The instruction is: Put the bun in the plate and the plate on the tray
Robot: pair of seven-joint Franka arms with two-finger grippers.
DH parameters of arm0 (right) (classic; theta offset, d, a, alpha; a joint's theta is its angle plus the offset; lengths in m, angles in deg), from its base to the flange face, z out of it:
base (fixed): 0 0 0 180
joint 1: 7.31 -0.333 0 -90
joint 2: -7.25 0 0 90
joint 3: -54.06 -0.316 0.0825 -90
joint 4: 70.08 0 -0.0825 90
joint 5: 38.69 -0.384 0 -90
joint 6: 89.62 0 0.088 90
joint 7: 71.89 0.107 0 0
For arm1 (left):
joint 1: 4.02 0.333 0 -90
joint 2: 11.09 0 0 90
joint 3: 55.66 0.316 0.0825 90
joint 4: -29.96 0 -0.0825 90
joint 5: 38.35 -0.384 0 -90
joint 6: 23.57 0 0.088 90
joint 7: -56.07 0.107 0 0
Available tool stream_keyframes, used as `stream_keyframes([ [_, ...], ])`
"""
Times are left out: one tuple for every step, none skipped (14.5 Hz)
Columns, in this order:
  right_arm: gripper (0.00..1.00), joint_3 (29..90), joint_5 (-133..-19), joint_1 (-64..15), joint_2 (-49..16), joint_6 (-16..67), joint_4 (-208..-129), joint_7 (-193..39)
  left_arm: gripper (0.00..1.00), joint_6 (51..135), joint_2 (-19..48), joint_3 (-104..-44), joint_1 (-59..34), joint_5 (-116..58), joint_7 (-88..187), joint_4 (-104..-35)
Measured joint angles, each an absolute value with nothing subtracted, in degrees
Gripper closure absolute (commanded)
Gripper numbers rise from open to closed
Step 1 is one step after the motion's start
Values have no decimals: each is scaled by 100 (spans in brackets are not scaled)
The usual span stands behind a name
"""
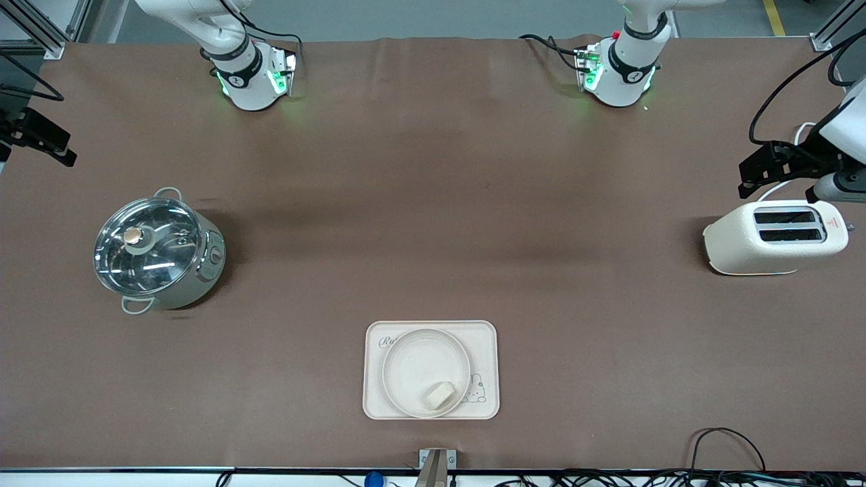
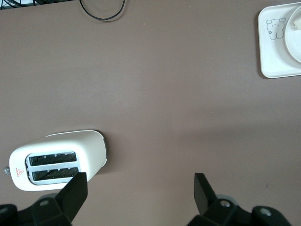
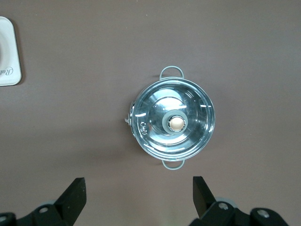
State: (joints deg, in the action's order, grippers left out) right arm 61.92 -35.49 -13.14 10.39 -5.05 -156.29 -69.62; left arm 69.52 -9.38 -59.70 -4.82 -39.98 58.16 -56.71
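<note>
The bun (image 1: 438,395) lies in the round cream plate (image 1: 416,358), near the rim closest to the front camera. The plate sits on the cream tray (image 1: 484,338), which lies at the table's near edge, in the middle. My left gripper (image 1: 764,169) is open and empty, up in the air over the toaster; the left wrist view shows it (image 2: 139,190) with the tray (image 2: 275,52) and part of the plate (image 2: 295,47) far off. My right gripper (image 1: 40,138) is open and empty, high over the right arm's end of the table, shown in its wrist view (image 3: 139,195).
A steel pot with a glass lid (image 1: 157,251) stands toward the right arm's end and shows in the right wrist view (image 3: 173,123). A white toaster (image 1: 775,238) stands toward the left arm's end and shows in the left wrist view (image 2: 56,160). Cables run along the near edge.
</note>
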Motion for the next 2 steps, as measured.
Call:
stream_keyframes([
  [0, 6207, -3542, -1274, 1039, -489, -15622, -6962, 0, 6952, -938, -5970, -482, -3998, 5816, -5671],
  [0, 6220, -3542, -1179, 1039, -454, -15612, -6991, 0, 6952, -938, -5969, -481, -3998, 5816, -5671],
])
